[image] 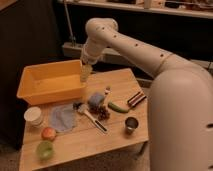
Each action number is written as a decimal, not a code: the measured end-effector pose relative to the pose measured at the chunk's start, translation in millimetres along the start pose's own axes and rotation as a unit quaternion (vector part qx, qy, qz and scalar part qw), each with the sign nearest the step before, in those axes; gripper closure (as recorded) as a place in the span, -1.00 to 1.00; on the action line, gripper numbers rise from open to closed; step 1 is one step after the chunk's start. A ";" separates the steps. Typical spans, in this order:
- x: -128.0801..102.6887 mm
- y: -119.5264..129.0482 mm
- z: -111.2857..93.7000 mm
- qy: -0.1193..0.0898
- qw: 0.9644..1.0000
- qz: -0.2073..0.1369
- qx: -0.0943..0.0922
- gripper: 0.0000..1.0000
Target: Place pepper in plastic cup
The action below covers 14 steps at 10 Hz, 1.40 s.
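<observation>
The white arm reaches in from the right and bends down over the back of the wooden table [117, 80], so that the gripper [85, 75] hangs just at the right-hand end of the yellow plastic bin [47, 93], near its rear corner. Whether the gripper is open or closed cannot be told from this view, and nothing can be made out in it. The pepper [118, 107] lies flat on the table right of centre, well apart from the gripper, between a bluish sponge-like object [96, 100] on its left and a dark striped packet [136, 99] on its right. A small dark cluster, perhaps grapes [104, 113], sits just in front of the sponge-like object, and a utensil with a dark handle [95, 121] lies slantwise beside it. A dark metal cup [131, 124] stands upright near the front right corner. The plastic cup [45, 150] stands upright at the front left corner, far from the pepper, with a red-orange fruit [48, 133] just behind it, a white cup [33, 116] behind that, and a blue cloth [62, 118] spread flat to their right.
</observation>
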State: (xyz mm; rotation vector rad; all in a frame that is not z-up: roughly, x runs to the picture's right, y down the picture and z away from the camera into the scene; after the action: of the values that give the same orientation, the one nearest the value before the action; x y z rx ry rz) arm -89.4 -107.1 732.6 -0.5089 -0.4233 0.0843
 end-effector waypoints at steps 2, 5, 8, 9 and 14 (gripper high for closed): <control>44.3 10.7 -24.4 0.021 0.999 0.024 0.013 -0.60; 110.3 33.6 -58.7 0.043 0.996 0.075 0.036 -0.60; 165.8 57.6 -89.5 0.056 0.989 0.126 0.060 -0.60; 179.6 65.3 -96.3 0.058 0.987 0.138 0.064 -0.60; 179.7 66.8 -97.4 0.049 0.983 0.159 0.077 -0.60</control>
State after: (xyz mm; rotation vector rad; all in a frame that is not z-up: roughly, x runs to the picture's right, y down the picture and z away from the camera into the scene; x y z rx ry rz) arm 116.1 -60.5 690.0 -0.4225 -0.2342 0.3956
